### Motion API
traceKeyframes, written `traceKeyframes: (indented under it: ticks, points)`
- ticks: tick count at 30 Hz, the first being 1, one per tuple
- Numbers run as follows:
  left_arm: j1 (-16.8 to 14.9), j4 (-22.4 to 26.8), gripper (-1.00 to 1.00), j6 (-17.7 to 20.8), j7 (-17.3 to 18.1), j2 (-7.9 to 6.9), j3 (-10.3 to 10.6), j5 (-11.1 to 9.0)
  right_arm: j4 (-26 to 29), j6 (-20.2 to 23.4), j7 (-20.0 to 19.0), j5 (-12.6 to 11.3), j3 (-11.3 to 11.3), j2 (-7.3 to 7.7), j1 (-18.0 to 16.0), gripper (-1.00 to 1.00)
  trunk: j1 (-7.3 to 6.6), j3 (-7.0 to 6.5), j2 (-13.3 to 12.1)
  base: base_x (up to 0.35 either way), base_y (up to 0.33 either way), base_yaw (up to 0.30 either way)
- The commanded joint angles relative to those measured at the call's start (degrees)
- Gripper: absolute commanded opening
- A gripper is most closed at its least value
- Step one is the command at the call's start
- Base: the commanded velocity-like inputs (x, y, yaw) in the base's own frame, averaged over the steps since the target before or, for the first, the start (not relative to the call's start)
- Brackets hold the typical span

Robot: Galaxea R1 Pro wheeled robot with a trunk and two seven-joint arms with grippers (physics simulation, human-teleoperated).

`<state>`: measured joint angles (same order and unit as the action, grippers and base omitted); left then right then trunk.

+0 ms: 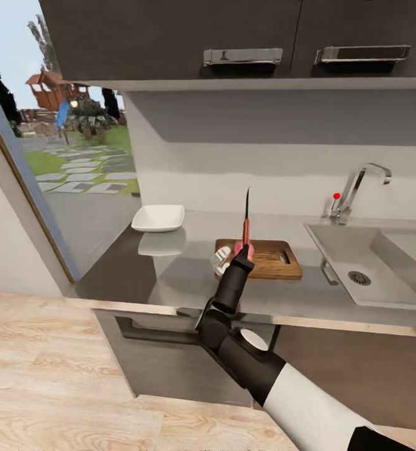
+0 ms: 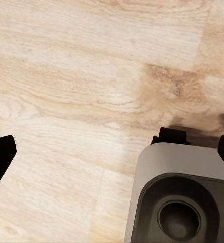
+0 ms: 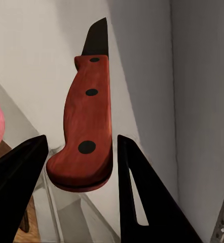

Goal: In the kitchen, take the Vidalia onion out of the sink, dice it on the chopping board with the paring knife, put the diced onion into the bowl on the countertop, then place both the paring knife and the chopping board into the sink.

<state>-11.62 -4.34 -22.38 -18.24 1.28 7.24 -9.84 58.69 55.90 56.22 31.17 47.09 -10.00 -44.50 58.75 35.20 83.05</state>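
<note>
Knife (image 1: 247, 220) held blade-up in the right gripper (image 1: 244, 252), pinched at the handle butt, above the board (image 1: 267, 259) on the bench (image 1: 189, 282). Grip so low, knife may pivot or drop during cutting. Left gripper (image 2: 112, 147) is spread, over floor.

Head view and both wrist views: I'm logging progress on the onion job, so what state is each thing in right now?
Paring knife: held blade-up by the right tool, above the chopping board.
Chopping board: flat on the countertop, beside the sink.
Bowl: upright on the countertop, looks empty.
Sink: no water running, basin bare where visible.
Left tool: open, pointing at the wooden floor.
</note>
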Motion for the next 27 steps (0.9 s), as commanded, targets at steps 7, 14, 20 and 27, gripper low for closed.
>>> traceKeyframes:
  ticks: [7,14,20,27]
  points:
    - [-0.1,-0.2,1.00,-0.4,0.0,0.04,0.5,-0.5,-0.2,0.2,0.2,-0.1,0.1,0.00,-0.1,-1.00,-0.02,0.05,0.0,-0.032,0.017,0.000]
    - [-0.1,-0.2,1.00,-0.4,0.0,0.04,0.5,-0.5,-0.2,0.1,0.2,-0.1,0.1,0.00,-0.1,-1.00,-0.02,0.05,0.0,-0.001,0.000,0.000]
    - [-0.1,-0.2,1.00,-0.4,0.0,0.04,0.5,-0.5,-0.2,0.0,0.2,-0.2,0.1,0.00,-0.1,-1.00,-0.02,0.05,0.0,0.000,0.000,0.000]
    - [-0.1,-0.2,1.00,-0.4,0.0,0.04,0.5,-0.5,-0.2,0.1,0.1,-0.3,0.0,0.00,-0.1,-1.00,-0.02,0.05,0.0,0.000,0.000,0.000]
